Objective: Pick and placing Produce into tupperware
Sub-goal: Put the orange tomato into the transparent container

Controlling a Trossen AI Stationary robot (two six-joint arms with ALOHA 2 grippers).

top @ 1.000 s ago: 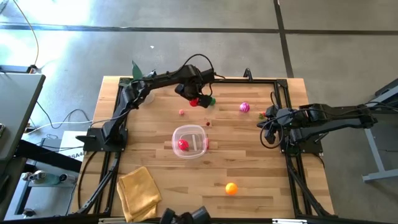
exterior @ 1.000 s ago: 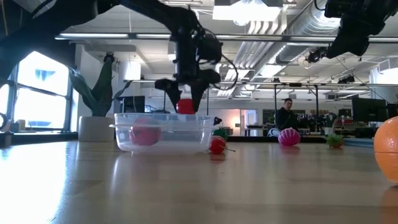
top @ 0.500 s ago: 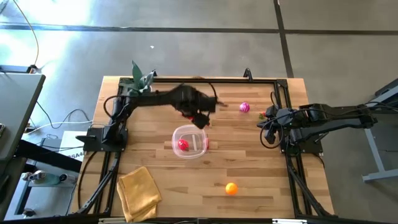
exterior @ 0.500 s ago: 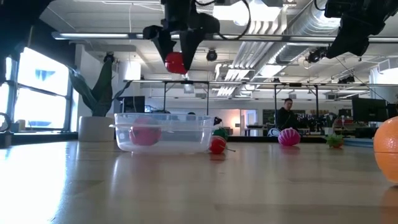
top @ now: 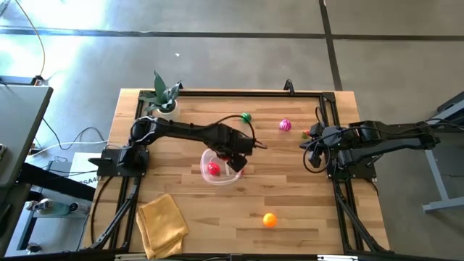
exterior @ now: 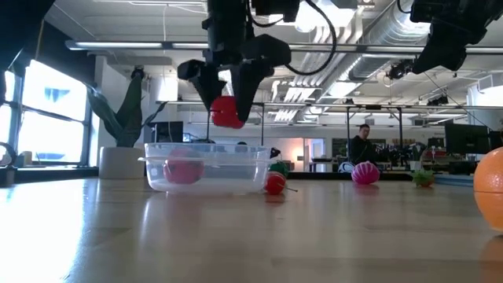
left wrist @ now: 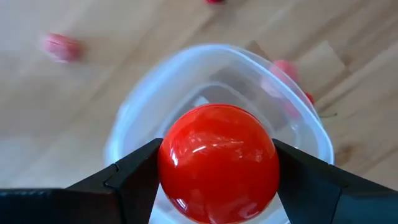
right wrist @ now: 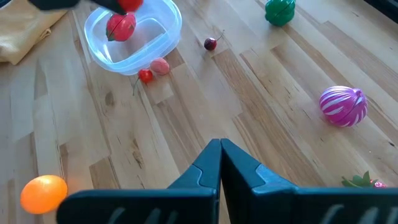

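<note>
Table of light wooden planks carries both arms, one at each side. Left arm reaches from its base at the left edge across to the table centre; half a second earlier it extended toward the far edge, beyond the tub. Right arm rests at the right edge, unchanged from the earlier frames, with the right gripper pressed shut and holding nothing.

Folded yellow cloth lies at the near left corner. Potted plant stands at the far left corner.

Tupperware tub, squarish and clear, sits at mid-table, in the same position as before. One red produce piece lies inside it.

Left gripper is now directly above the tub, at about the same height as half a second ago. Its fingers are clamped on a glossy red round fruit, held clear above the tub rim.

Loose produce on the table:
- orange fruit, near edge, well apart from the tub
- magenta striped piece, far right of centre
- green piece, far side, previously hidden under the arm
- small pink piece and small red piece, just beside the tub
- cherry, near the tub
</note>
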